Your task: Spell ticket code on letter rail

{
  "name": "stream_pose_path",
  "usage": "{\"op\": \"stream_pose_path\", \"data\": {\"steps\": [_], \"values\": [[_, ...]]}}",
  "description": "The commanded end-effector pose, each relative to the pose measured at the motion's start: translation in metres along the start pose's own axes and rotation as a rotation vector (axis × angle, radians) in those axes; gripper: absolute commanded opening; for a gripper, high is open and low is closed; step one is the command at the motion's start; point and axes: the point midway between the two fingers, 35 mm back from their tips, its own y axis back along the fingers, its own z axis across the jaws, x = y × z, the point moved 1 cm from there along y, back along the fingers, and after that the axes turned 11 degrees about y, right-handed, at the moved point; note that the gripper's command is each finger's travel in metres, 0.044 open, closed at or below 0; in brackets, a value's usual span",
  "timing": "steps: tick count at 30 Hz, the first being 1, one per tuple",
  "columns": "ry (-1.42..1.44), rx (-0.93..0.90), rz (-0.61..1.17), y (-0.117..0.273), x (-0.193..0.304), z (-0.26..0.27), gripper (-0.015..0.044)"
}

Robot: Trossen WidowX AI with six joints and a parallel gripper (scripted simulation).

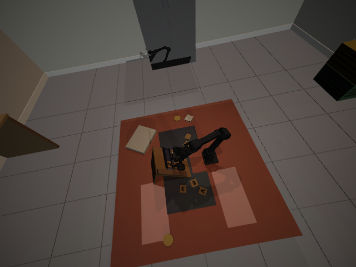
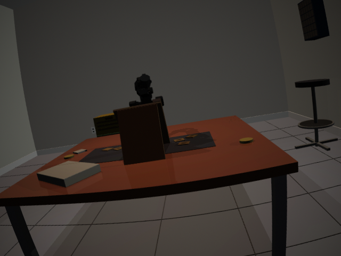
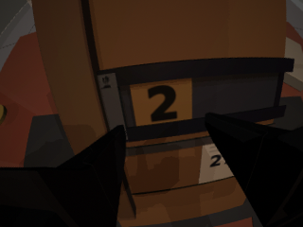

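An orange tile [image 3: 161, 101] reading 2 sits upright in the dark letter rail [image 3: 189, 66], near its left end.

Cream slab [image 1: 141, 139] on the orange-red counter [image 1: 138, 252], off the dark mat's [image 1: 178, 205] corner; tiles E [image 1: 193, 183] and V [image 1: 202, 191] on mat.
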Motion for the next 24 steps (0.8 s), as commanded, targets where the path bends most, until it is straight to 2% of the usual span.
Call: {"op": "stream_pose_path", "data": {"steps": [1, 24], "values": [[-0.007, 0.006, -0.004, 0.0029, -0.001, -0.0011, 0.0295], [-0.006, 0.006, -0.004, 0.0081, -0.0013, -0.0027, 0.0295]]}}
